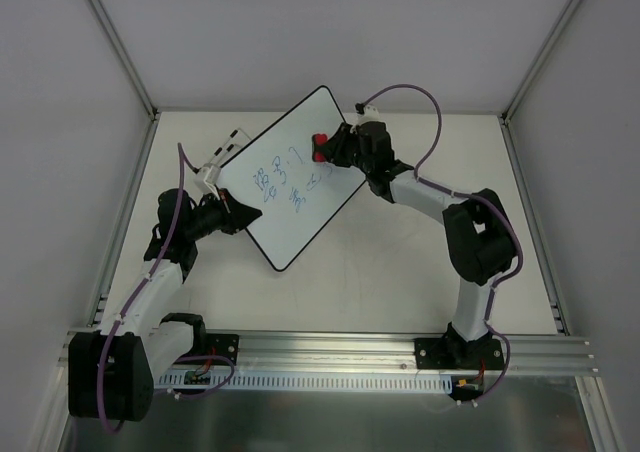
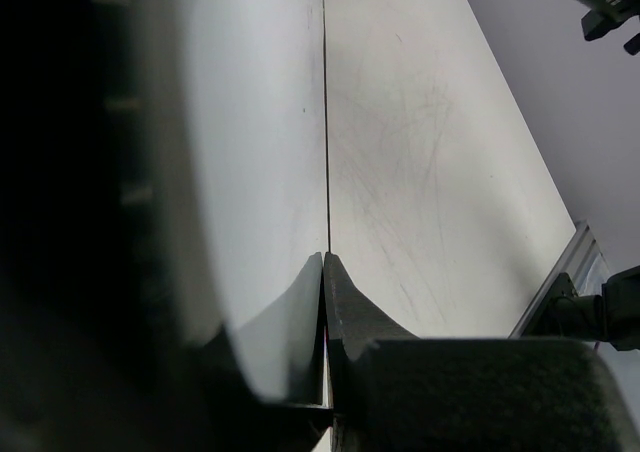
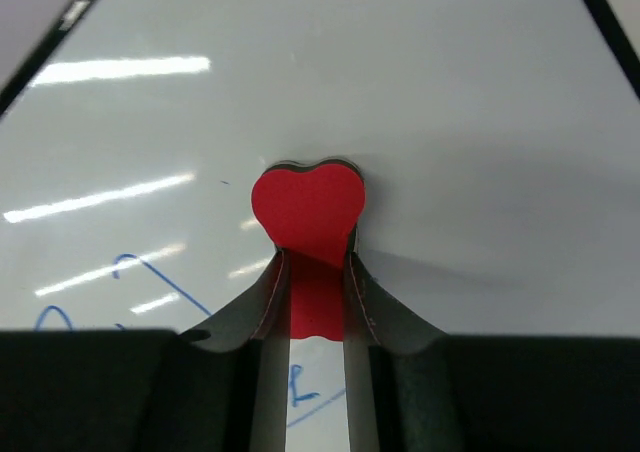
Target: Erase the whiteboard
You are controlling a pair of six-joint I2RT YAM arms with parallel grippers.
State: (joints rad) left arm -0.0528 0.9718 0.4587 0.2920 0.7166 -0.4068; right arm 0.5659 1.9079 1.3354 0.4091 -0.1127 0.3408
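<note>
The whiteboard (image 1: 292,234) is held up at a slant over the table, turned diagonally, with blue scribbles (image 1: 287,180) across its middle. My left gripper (image 1: 236,216) is shut on its left edge. In the left wrist view the board (image 2: 260,152) runs edge-on into the closed left gripper (image 2: 325,259). My right gripper (image 1: 332,149) is over the board's upper right part, shut on a red heart-shaped eraser (image 1: 320,147). From the right wrist the eraser (image 3: 307,205) sticks out past the right gripper (image 3: 315,259) and rests against the whiteboard (image 3: 450,92), just above some blue strokes (image 3: 150,277).
A white piece with black marks (image 1: 222,155) lies by the board's upper left edge. White walls and metal posts (image 1: 118,42) close in the table (image 1: 400,272). An aluminium rail (image 1: 330,350) carrying both arm bases runs along the near edge.
</note>
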